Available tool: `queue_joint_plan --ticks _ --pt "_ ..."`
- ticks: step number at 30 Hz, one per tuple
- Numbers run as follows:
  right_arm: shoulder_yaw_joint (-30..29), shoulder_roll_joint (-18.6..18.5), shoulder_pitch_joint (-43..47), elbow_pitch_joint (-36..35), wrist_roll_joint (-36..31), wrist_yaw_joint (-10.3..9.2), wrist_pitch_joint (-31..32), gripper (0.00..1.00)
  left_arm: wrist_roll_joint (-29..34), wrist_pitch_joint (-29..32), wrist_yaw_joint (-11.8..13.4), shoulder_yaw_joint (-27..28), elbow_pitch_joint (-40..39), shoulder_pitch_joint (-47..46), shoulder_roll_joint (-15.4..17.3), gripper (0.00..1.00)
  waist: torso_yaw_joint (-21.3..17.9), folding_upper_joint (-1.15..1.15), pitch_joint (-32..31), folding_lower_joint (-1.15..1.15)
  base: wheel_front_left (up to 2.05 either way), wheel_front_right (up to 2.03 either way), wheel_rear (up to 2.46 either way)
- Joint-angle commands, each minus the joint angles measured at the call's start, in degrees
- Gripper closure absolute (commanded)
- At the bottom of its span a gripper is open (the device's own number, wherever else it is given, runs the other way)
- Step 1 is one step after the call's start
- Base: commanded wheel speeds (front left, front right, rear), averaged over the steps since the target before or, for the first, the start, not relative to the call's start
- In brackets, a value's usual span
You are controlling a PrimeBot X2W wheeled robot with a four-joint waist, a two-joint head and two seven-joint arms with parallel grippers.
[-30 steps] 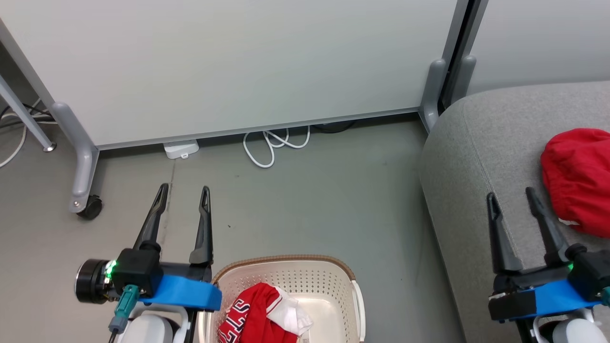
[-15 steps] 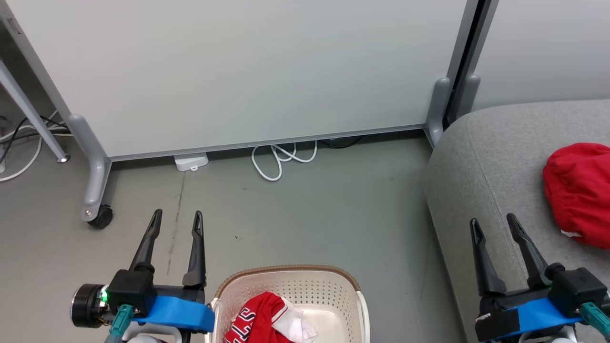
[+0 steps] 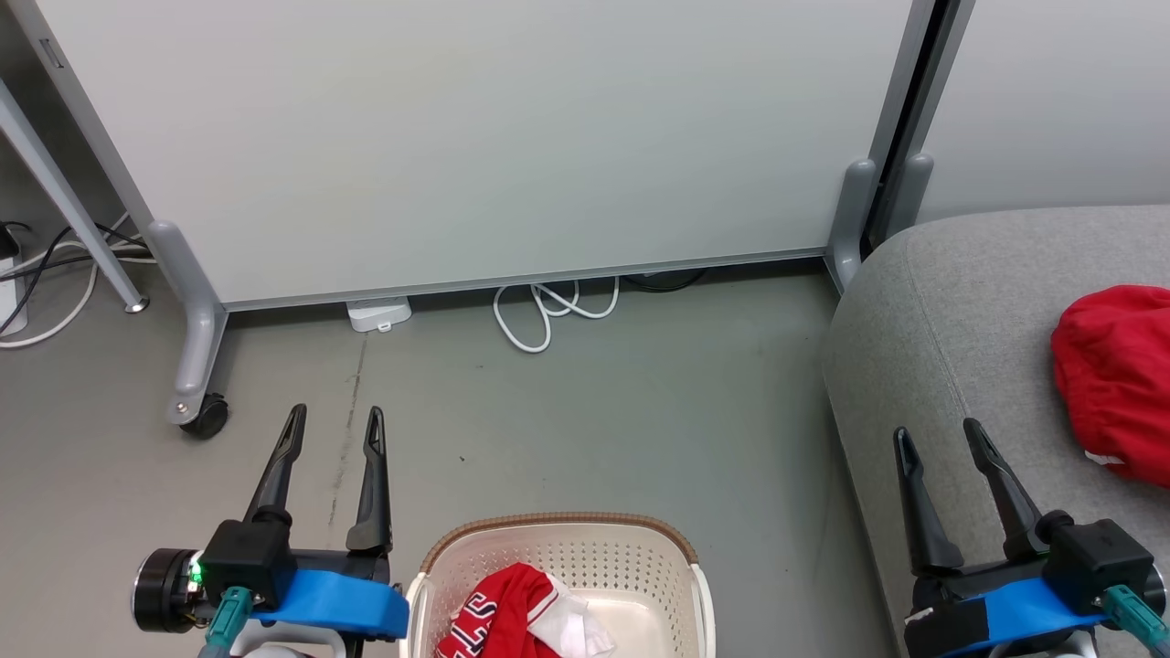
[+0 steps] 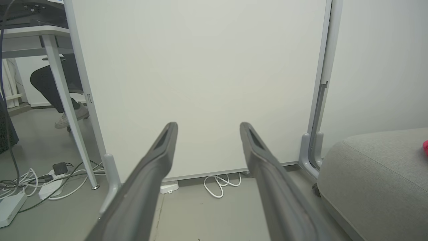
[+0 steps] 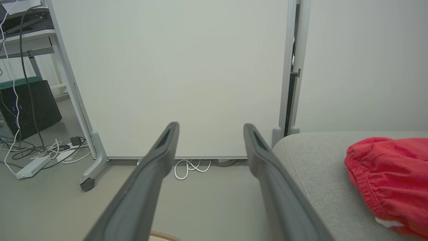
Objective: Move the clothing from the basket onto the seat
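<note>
The cream basket (image 3: 672,548) with a brown rim stands on the floor at the bottom of the head view. In it lies a crumpled red jersey (image 3: 503,617) with white trim and white lettering. Red elastic-waist shorts (image 3: 1115,379) (image 5: 388,177) lie bunched on the grey seat (image 3: 951,311) (image 5: 311,167) (image 4: 374,174) at the right. My left gripper (image 3: 334,420) (image 4: 207,125) hovers open and empty, left of the basket. Over the seat's left part my right gripper (image 3: 937,434) (image 5: 210,125) is open and empty, left of the shorts.
A white partition panel (image 3: 475,137) on grey castor legs (image 3: 196,347) stands behind. White cable loops (image 3: 548,315) and a small white box (image 3: 377,315) lie at its base. Cables and a power strip (image 4: 46,187) lie at the left under a desk, where a person's foot (image 4: 68,118) shows.
The head camera has tilted and turned, so the whole picture shifted down and right. Both grippers sit lower in the picture and stay open. The clothing has not moved.
</note>
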Motion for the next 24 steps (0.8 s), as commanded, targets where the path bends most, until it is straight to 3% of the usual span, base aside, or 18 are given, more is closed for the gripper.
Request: queue_joint_plan --ticks 1,13,24 --pt "0.14 -0.18 0.66 0.15 -0.2 0.03 -0.21 0.0 0.45 -0.17 -0.16 0.38 0.06 0.48 0.0 0.0 0.0 0.0 0.03 0.0 0.0 0.0 0.0" --pt "0.46 -0.51 0.24 0.58 -0.14 0.03 -0.2 0.0 0.99 -0.17 -1.0 0.54 0.92 -0.12 -0.37 0.0 -0.18 0.0 0.26 0.0 0.0 0.0 0.0" --pt "1.58 -1.06 -1.27 0.59 0.31 0.03 -0.2 0.0 0.67 -0.17 -2.56 -2.92 7.34 -5.51 0.16 0.0 -1.0 0.0 1.87 0.0 0.0 0.0 0.0"
